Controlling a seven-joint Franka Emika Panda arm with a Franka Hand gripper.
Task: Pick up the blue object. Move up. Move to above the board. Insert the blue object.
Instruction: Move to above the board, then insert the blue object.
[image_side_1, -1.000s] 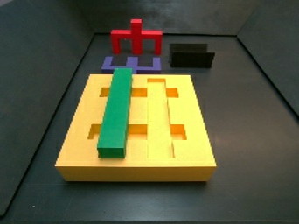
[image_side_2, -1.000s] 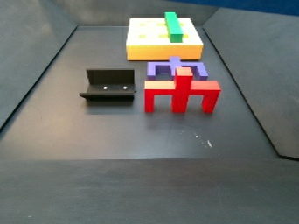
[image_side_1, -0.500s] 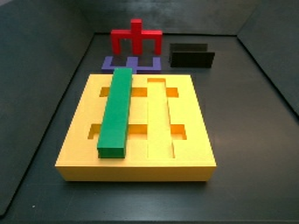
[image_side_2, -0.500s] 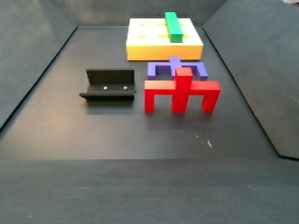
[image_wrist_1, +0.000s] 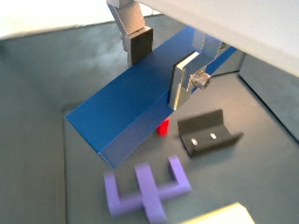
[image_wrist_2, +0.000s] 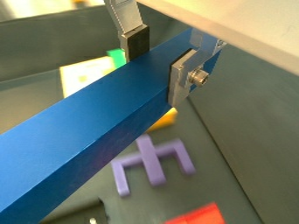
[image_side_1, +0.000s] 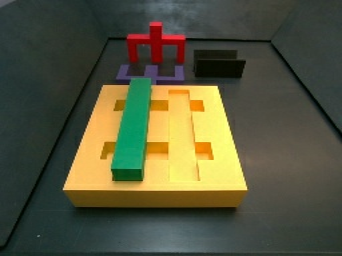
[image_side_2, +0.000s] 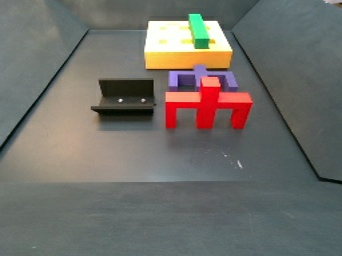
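In both wrist views my gripper (image_wrist_1: 160, 72) (image_wrist_2: 159, 66) is shut on the blue object (image_wrist_1: 122, 114) (image_wrist_2: 82, 131), a long navy bar lying crosswise between the silver fingers (image_wrist_1: 184, 77) and held well above the floor. Neither the gripper nor the bar shows in the side views. The board (image_side_1: 221, 170) (image_side_2: 167, 58) is a big yellow grooved slab. A green bar (image_side_1: 134, 125) (image_side_2: 198, 30) lies in one of its lengthwise grooves. Below the held bar, a wrist view shows a corner of the board (image_wrist_2: 82, 74).
A red piece (image_side_1: 156, 45) (image_side_2: 207, 105) stands upright beside a flat purple piece (image_side_1: 147, 72) (image_side_2: 201, 78) (image_wrist_2: 152, 164) on the dark floor. The fixture (image_side_1: 221, 63) (image_side_2: 123, 98) (image_wrist_1: 208, 133) stands near them. Dark walls enclose the floor.
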